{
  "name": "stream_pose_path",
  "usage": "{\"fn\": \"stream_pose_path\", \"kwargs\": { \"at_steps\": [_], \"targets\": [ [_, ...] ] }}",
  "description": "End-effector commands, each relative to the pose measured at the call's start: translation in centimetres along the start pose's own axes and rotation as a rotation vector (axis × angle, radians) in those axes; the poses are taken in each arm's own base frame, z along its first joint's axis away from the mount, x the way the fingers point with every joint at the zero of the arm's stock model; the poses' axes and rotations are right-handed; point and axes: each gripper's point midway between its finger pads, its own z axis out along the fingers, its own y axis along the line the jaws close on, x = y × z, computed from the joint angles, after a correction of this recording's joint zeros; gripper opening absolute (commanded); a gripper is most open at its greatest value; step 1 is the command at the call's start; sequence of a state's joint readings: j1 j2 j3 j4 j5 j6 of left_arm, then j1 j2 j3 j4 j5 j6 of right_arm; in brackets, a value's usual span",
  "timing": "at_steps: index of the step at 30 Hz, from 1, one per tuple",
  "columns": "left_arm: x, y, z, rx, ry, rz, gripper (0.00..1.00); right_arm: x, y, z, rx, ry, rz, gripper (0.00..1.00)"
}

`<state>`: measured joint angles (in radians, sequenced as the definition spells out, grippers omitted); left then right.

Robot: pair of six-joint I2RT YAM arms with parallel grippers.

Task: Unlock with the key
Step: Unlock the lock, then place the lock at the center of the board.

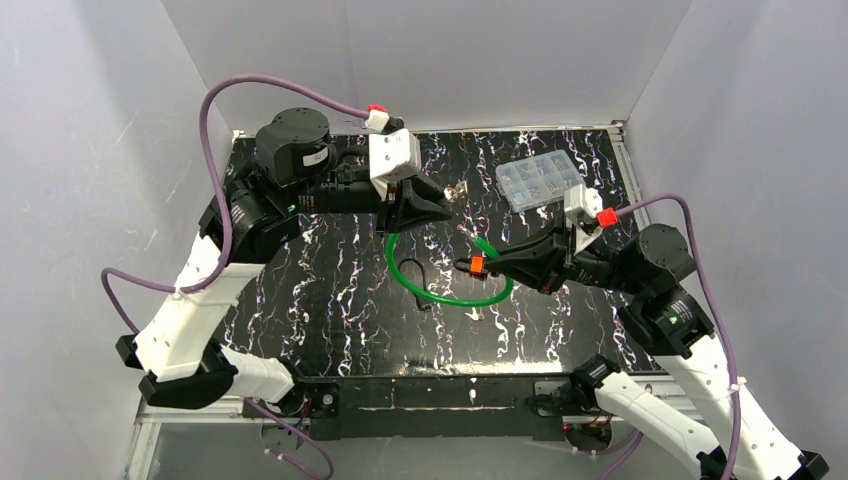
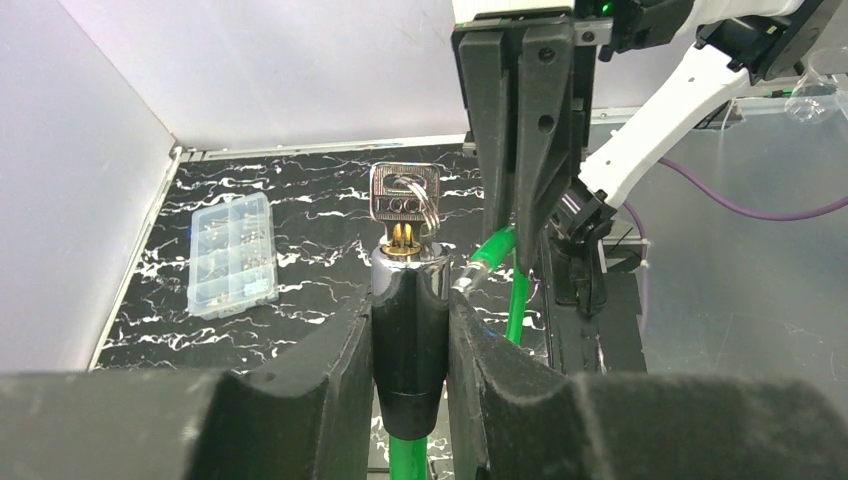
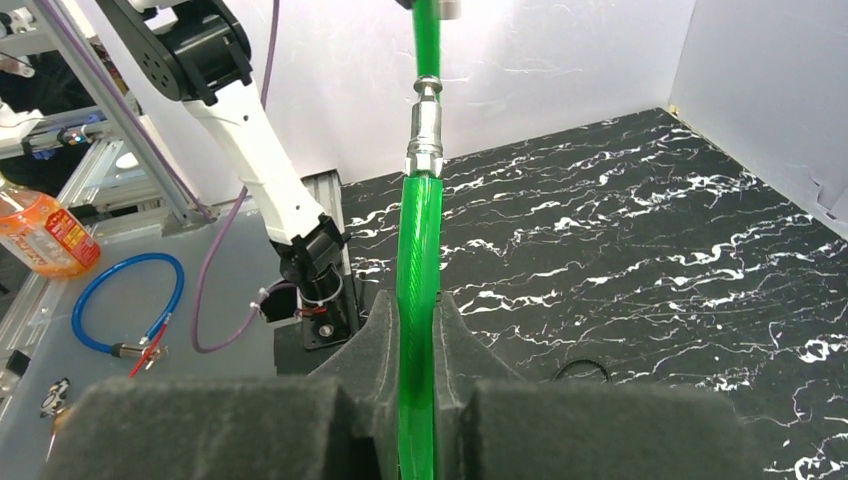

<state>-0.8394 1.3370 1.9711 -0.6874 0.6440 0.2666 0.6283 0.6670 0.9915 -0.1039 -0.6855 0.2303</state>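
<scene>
Left wrist view: the left gripper (image 2: 410, 335) has its jaws clamped on the lock (image 2: 408, 300), a black and chrome body with its long axis upright. The key (image 2: 404, 195) is seated in the lock's top, its silver head pointing up.

Right wrist view: the right gripper (image 3: 418, 345) has its jaws clamped on the green cable (image 3: 420, 230), beside the lock.

Top view: the cable forms a loop on the near side of the lock.

No legible text or labels.

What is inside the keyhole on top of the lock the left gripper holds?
A silver key stands in the brass cylinder atop the lock. Its blade is hidden inside, so how deep it sits cannot be seen.
</scene>
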Motion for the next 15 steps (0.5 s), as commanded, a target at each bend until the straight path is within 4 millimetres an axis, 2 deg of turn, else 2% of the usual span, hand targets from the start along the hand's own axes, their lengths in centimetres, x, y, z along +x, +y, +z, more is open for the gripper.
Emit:
{"fn": "stream_pose_path", "kwargs": {
  "at_steps": [1, 7, 10, 15],
  "targets": [
    [-2.9, -0.7, -1.3, 0.006, -0.086, 0.057, 0.00, 0.8, -1.2, 0.0, 0.058, 0.028, 0.012, 0.01],
    [-1.2, 0.7, -1.3, -0.068, -0.039, 0.073, 0.00, 2.7, -5.5, 0.1, 0.277, 0.052, 0.112, 0.01],
    [0.9, 3.3, -1.4, -0.182, 0.020, 0.066, 0.00, 4.0, -6.9, 0.9, 0.314, 0.053, 0.202, 0.01],
    [6.4, 8.7, -3.1, -0.332, 0.124, -0.025, 0.00, 5.0, -9.2, 2.8, 0.357, 0.023, 0.312, 0.01]
  ]
}}
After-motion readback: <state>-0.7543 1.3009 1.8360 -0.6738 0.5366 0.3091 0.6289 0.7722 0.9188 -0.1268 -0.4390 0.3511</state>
